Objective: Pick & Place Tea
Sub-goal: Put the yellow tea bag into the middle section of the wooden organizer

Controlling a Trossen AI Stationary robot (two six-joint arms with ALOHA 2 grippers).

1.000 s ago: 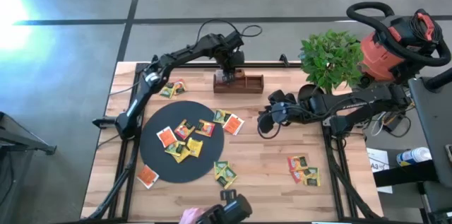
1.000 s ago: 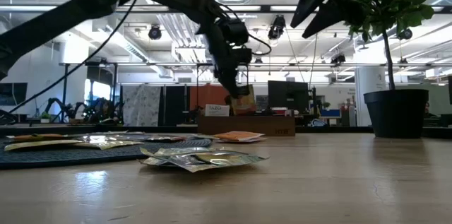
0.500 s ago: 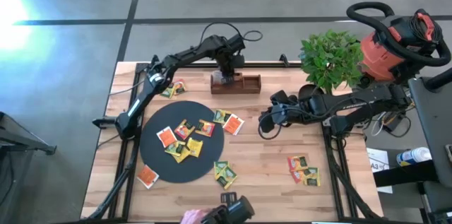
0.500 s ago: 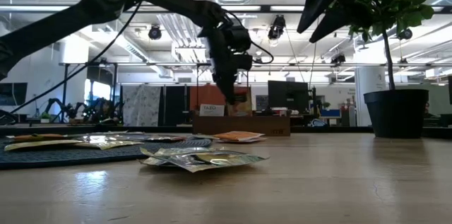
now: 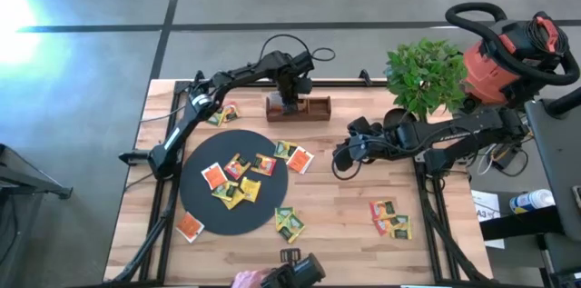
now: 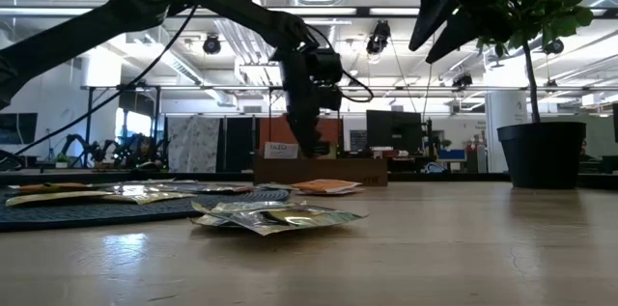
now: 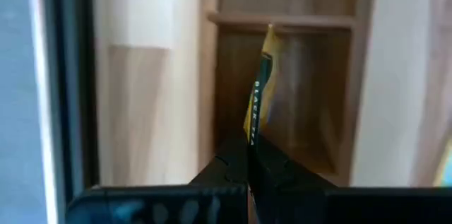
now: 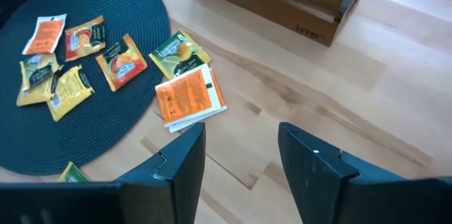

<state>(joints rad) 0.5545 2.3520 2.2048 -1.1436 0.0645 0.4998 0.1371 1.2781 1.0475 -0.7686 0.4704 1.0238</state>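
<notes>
My left gripper (image 5: 289, 97) reaches over the brown wooden tray (image 5: 298, 106) at the table's far edge, shut on a yellow tea packet (image 7: 258, 90) that stands edge-on inside one of the tray's compartments. In the low view the left gripper (image 6: 311, 147) dips behind the tray's front wall (image 6: 319, 171). Several more tea packets lie flat on the black disc (image 5: 195, 202) and on the wood around it, among them an orange one (image 8: 189, 97). My right gripper (image 5: 338, 156) hovers open over bare wood right of the disc, its fingers (image 8: 176, 157) holding nothing. My left gripper pinches the yellow packet by its upper edge (image 7: 252, 136) between its two shut fingers. The fingers come from above, pointing steeply down. The packet hangs upright below them, inside the compartment; whether it touches the compartment floor I cannot tell.
A potted plant (image 5: 425, 74) stands at the far right corner, with a red vacuum (image 5: 508, 52) beyond the table. More tea packets lie near the right edge (image 5: 388, 217) and the near edge (image 5: 289, 223). A dark device and a person's hand (image 5: 245, 279) show at the near edge.
My left gripper has sunk with the yellow packet, which hung above the tray's wall and now sits down inside the compartment. The tray has slid a little toward the table's left.
</notes>
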